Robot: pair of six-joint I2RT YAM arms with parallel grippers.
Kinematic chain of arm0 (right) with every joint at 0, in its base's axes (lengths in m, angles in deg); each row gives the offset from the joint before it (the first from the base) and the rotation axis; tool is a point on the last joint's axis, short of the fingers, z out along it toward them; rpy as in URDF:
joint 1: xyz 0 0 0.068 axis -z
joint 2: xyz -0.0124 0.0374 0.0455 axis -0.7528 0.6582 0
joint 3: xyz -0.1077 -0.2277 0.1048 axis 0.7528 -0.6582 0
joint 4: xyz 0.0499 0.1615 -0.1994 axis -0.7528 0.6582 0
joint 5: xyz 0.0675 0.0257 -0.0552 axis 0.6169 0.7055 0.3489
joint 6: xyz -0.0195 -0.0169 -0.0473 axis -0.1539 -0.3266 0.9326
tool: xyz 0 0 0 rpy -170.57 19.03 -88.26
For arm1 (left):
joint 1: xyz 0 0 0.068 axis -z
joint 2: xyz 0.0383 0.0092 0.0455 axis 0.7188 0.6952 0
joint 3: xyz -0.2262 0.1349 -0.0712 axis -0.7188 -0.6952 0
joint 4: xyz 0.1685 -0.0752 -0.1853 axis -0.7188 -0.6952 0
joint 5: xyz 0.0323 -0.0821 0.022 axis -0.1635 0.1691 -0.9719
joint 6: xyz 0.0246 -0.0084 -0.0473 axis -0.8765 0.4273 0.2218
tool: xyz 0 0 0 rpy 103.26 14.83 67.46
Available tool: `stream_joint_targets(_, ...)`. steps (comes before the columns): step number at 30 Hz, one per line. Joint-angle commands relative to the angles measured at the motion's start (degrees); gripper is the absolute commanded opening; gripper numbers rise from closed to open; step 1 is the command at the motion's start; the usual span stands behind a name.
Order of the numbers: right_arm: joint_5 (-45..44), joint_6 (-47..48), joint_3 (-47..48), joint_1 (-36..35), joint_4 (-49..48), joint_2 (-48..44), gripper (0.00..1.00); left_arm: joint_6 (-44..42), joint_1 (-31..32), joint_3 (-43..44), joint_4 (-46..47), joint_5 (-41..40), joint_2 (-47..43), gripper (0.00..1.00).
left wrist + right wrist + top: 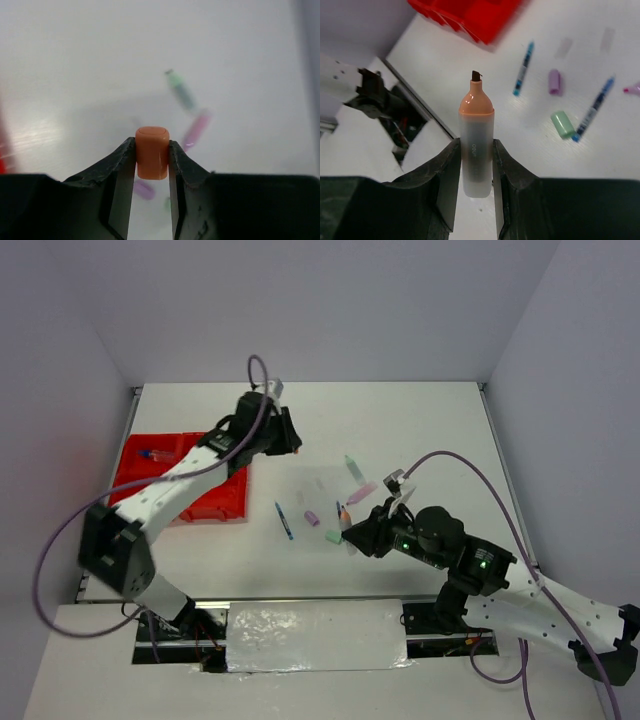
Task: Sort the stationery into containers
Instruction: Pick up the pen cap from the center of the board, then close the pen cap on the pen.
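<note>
Pinching an orange marker cap (152, 160), the left gripper (152, 149) hovers near the red tray (226, 510); the right gripper (476, 150) clamps an uncapped orange highlighter (476, 120) by its barrel, above blue pens (523, 68) and pastel caps (563, 124) on the white table (420, 420)

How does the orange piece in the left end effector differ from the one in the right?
The orange cap is short and solid orange; the marker is longer, with a frosted body and orange neck. The cap has a closed rounded end; the marker's dark tip is bare. Both are clamped between jaws.
</note>
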State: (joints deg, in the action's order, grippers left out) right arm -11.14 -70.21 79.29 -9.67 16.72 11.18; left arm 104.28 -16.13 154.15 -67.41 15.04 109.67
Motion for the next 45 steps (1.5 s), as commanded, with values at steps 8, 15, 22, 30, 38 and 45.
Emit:
stream_joint_targets(8,16.8,-0.7,-3.5,-0.6,-29.2,0.4,0.0,18.8,2.5,-25.4,48.7,24.8,-31.9,0.0)
stream_joint_targets(15,22.5,-3.6,-3.7,-0.7,-40.9,1.9,0.0,27.0,5.3,-34.3,66.4,32.3,-38.6,0.0)
stream_joint_targets(22,28.1,-6.5,-3.6,-0.8,-48.1,3.6,0.0,27.6,8.3,-40.3,79.2,34.1,-42.4,0.0)
stream_joint_targets(30,30.1,-8.0,-4.1,-1.1,-50.3,4.2,0.0,28.1,10.5,-41.4,84.7,35.8,-42.9,0.0)
stream_joint_targets(38,28.4,-6.2,-2.3,-1.4,-48.1,6.7,0.0,26.7,11.9,-41.4,82.8,34.2,-43.6,0.0)
stream_joint_targets(45,26.5,-5.0,-1.6,-1.4,-46.4,7.5,0.0,21.6,15.9,-40.4,76.4,31.6,-44.6,0.0)
